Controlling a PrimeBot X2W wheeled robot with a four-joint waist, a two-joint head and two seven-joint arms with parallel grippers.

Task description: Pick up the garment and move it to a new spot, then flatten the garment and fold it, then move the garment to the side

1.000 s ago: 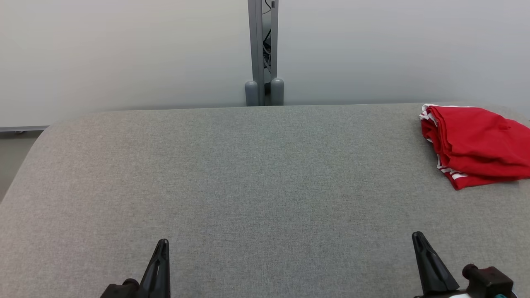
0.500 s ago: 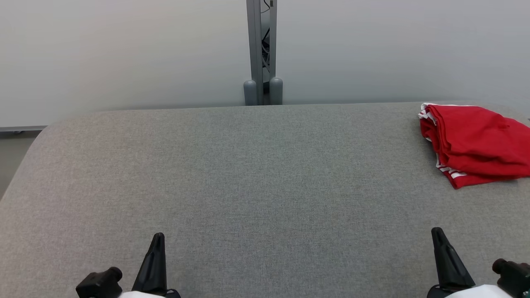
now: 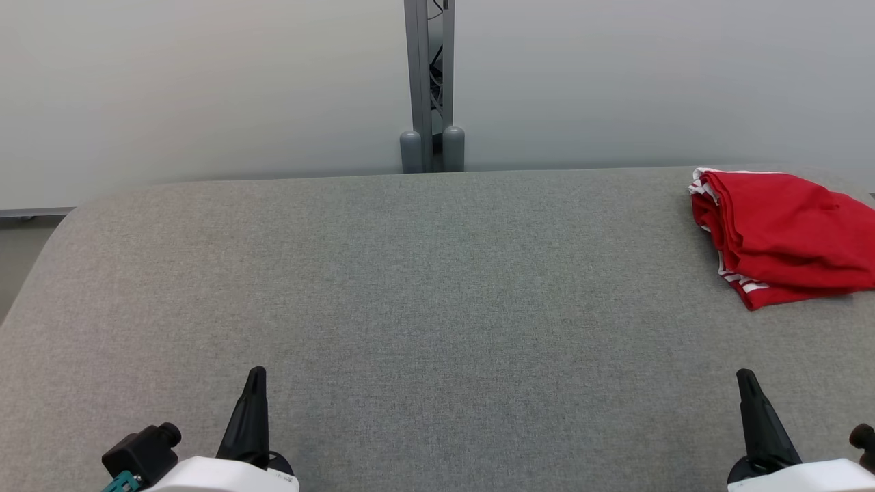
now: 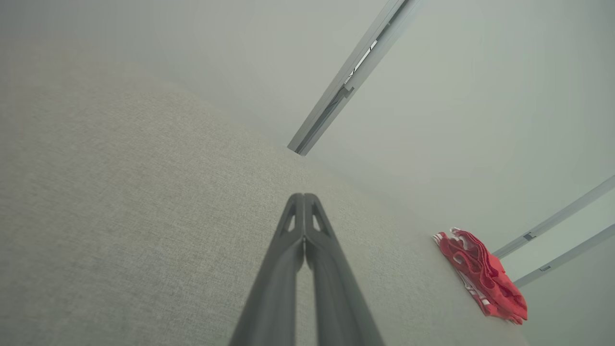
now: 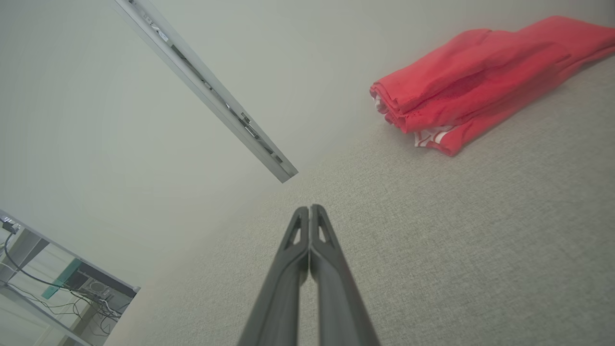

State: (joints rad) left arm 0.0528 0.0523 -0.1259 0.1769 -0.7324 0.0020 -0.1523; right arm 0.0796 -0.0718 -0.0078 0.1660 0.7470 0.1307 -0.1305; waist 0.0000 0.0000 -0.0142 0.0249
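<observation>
Grey woven-fabric tabletop (image 3: 410,287), plain pale wall (image 3: 205,82) behind; arms parked, folding apparently done.
Dark two-fingered left gripper (image 3: 256,374) and right gripper (image 3: 746,376) sat low at the near edge, fingers pressed tight together, gripping nothing. Red folded cloth garment (image 3: 779,239) with white striped trim lay well ahead of the right gripper and out to its right, far across from the left gripper, close to the tabletop's back edge. Task looked about finished. Risks: uneven stacked layers could slump open; that near the edge, a nudge from a passing arm could push cloth over; reaching in with fingers closed would drag, not grasp.
</observation>
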